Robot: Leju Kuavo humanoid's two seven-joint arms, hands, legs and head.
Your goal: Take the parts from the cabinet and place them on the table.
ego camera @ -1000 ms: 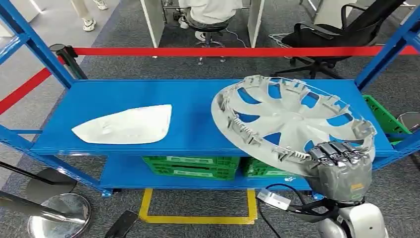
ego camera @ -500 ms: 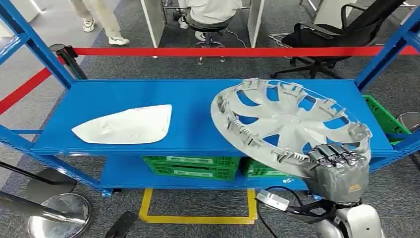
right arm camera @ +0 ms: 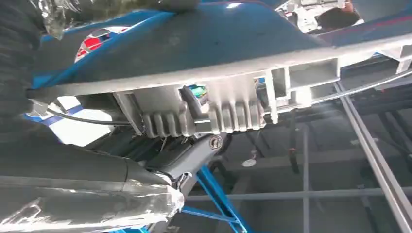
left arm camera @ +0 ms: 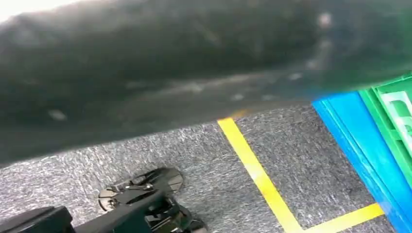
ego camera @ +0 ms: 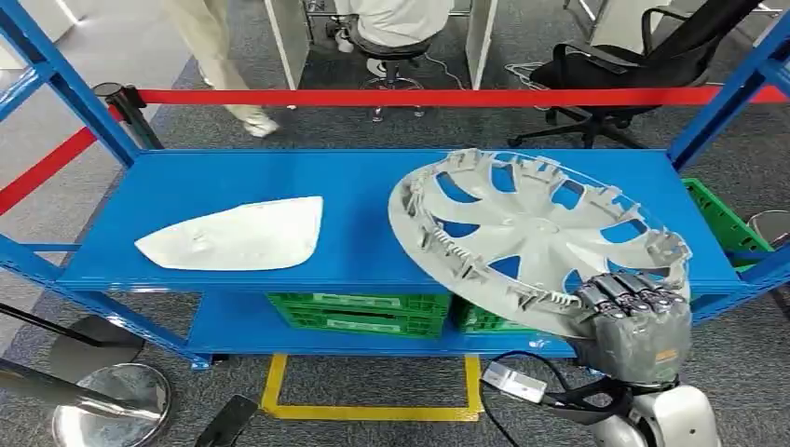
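Two parts occupy the blue shelf (ego camera: 373, 251): the white panel (ego camera: 238, 236) lies flat at nine o'clock, while the grey wheel cover (ego camera: 536, 237), tilted because the right hand (ego camera: 636, 321) clasps its five-o'clock rim, overhangs the edge; left-hand fingers cannot be judged.

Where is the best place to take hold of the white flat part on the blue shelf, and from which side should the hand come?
Probably at the blunt, wider end of the white part, the end nearer the wheel cover. It lies flat on the blue shelf and narrows to a thin tip at the other end. The hand should come from the shelf's front edge, fingers over the top and thumb under the rim.
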